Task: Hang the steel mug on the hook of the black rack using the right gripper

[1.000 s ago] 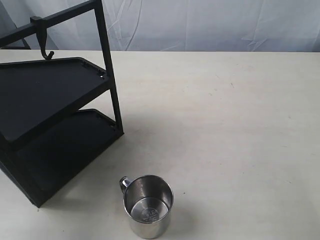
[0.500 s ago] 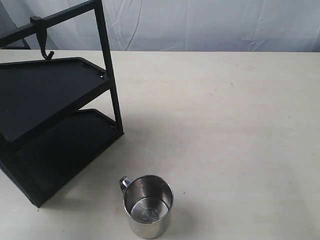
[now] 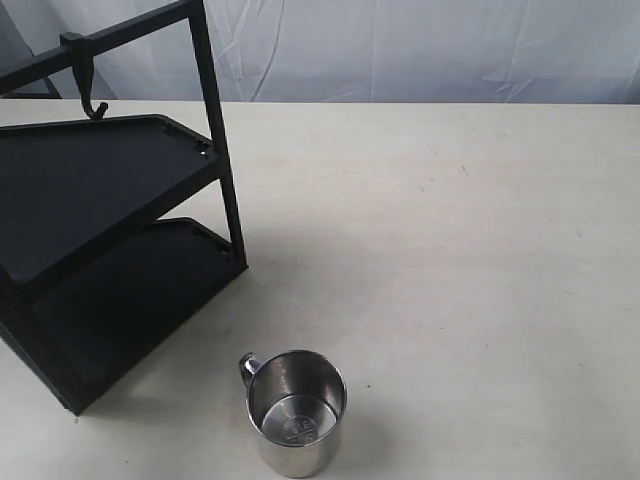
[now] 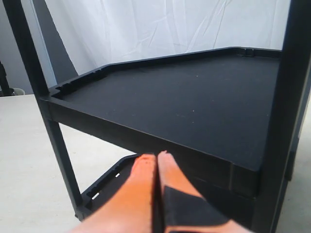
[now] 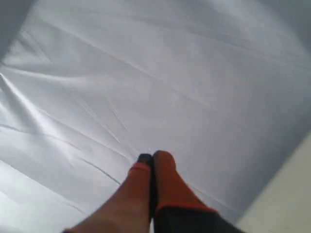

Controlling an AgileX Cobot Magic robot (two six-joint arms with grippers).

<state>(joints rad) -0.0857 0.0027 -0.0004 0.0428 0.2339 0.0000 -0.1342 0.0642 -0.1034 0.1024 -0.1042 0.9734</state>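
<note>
We count one steel mug [image 3: 296,412] on the worktop [image 3: 450,250], and one black rack [image 3: 110,240] with two tray shelves and one hook [image 3: 92,104] on its slanted top bar. Two grippers show, one per wrist view: the left gripper [image 4: 155,158] and the right gripper [image 5: 151,158].

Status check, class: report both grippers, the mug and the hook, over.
Left gripper shut, facing the black rack. Right gripper shut, facing backdrop. Steel mug upright on table, untouched. Hook bare.
</note>
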